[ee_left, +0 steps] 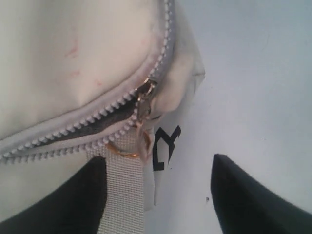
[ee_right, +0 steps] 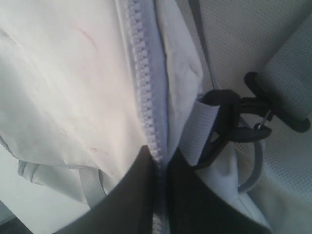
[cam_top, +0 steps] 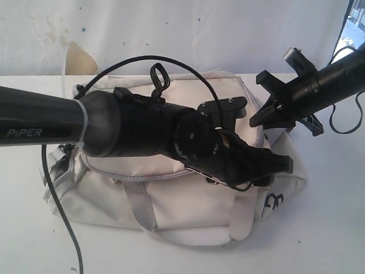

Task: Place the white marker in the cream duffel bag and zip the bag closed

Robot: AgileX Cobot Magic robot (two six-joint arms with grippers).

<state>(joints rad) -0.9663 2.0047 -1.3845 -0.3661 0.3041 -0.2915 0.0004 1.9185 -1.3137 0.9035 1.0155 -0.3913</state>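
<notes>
The cream duffel bag (cam_top: 171, 194) lies on the white table, its dark logo (cam_top: 274, 202) on the right end. The white marker is out of view. My left gripper (cam_top: 274, 168) hovers over that end, open (ee_left: 158, 195); its fingers straddle a grey strap (ee_left: 124, 190) without pinching it. Just beyond them is the zipper slider (ee_left: 146, 90) with a copper pull ring (ee_left: 127, 150). Behind the slider the zipper gapes, showing dark lining (ee_left: 92, 127). My right gripper (cam_top: 259, 117) is at the bag's far right corner, shut on the zipped seam (ee_right: 146, 97) between its fingers (ee_right: 131, 195).
The white table (cam_top: 331, 228) extends to the right of and in front of the bag. A black cable (cam_top: 63, 228) hangs from the left arm over the table's left side. A black clip (ee_right: 229, 117) and grey webbing lie beside the right gripper. A white wall stands behind.
</notes>
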